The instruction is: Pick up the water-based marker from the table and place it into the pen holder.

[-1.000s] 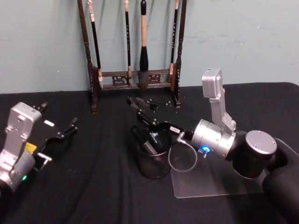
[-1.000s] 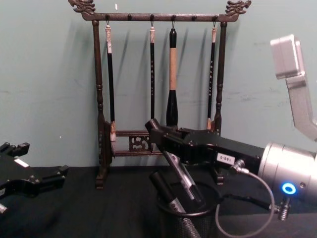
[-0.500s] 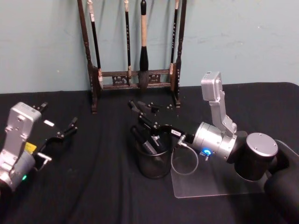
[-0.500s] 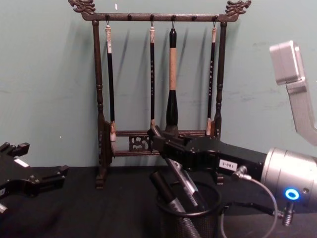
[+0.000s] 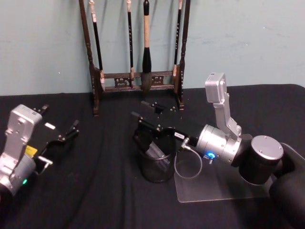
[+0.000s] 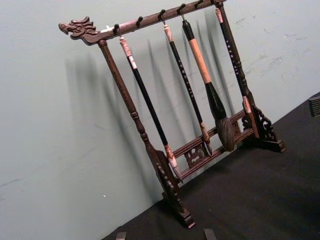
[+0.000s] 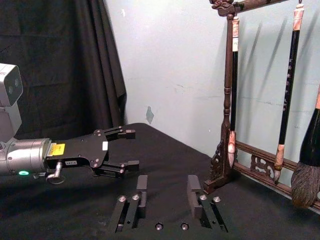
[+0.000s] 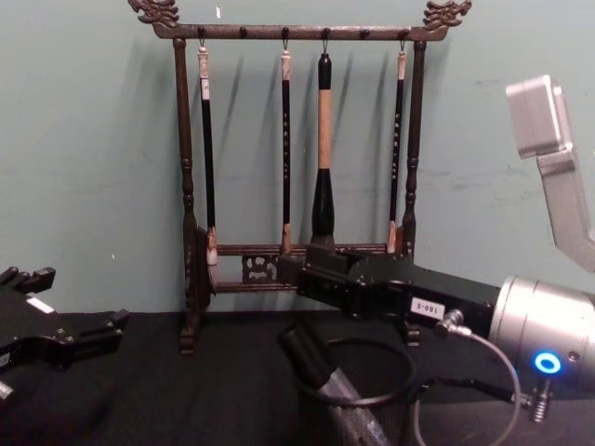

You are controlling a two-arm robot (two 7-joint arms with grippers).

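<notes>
Withdrawal looked to be the step in hand, since the drop itself seemed made. At far left the left gripper (image 7: 129,148) hovered over the table (image 5: 105,191), its fingers spread with nothing between them. It was well apart from the work, and I judged it best left there. The right gripper (image 7: 168,192) reached in level from the right, just above the holder (image 5: 153,172). Its fingers were partly open and empty, the tips past the holder's far side and pointing toward the foot of the rack (image 8: 183,177). To do the step well, I judged, the arm should first rise clear and then draw back to the right along its own line. The fingers hung close over the rim with the end of the marker (image 8: 307,355) sticking up near them. A low or sideways retreat could catch either one, tip the holder or knock the rack behind. As for containers, the rack stood at the back by the wall with four brushes (image 8: 323,167) hanging from its top bar. In front of it the holder stood upright, just beside a clear sheet (image 5: 219,190) on its right. The marker lay tilted inside, its dark end propped on the left rim and its barrel running down into the mesh. Whether another pen lay in there too, I could not tell.
</notes>
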